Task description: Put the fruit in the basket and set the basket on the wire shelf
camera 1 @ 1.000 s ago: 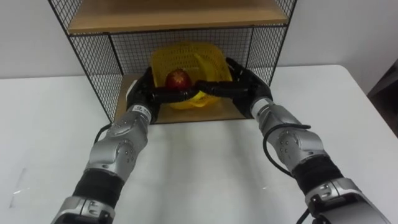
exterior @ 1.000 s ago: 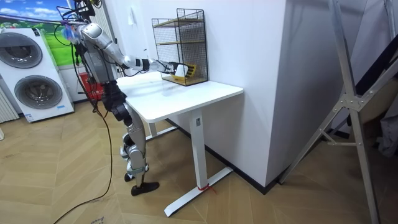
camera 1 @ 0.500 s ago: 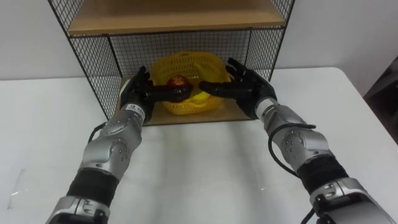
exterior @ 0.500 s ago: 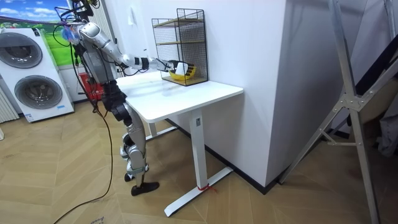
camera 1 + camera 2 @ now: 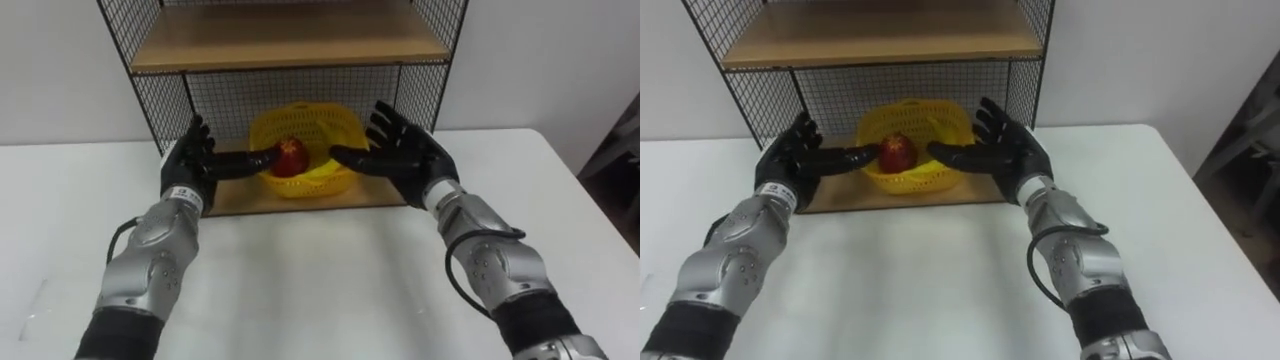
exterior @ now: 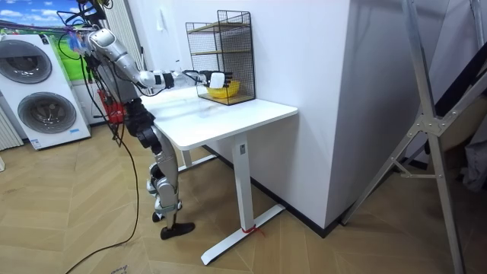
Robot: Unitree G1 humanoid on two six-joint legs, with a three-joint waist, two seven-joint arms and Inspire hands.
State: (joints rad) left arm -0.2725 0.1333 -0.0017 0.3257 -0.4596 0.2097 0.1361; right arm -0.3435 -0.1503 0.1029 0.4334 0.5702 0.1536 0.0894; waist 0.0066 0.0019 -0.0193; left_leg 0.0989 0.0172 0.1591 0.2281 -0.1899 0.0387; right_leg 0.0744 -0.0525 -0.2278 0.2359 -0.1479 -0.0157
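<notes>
White desk (image 5: 320,290) stands against a white wall, and the wire shelf (image 5: 290,40) sits at its far edge. The robot stands at the desk's near edge with both arms stretched toward the shelf.

The yellow basket (image 5: 335,180) rests on the shelf's lower board, about midway between the wire side walls and close to the board's front edge. The red fruit (image 5: 291,157) lies inside it.

Left hand (image 5: 192,162) and right hand (image 5: 402,155) are both spread wide and hold nothing, one at each side of the basket, in front of the board. Each thumb points inward across the basket's front. I cannot tell if the left thumb touches the rim.

The task looks almost complete, so the risk is in leaving. If a thumb hooks the rim while the arms pull back, the basket could slide over the front edge and spill the fruit. A hand lifted too early could also strike the upper board or a side wall and shake the shelf.
</notes>
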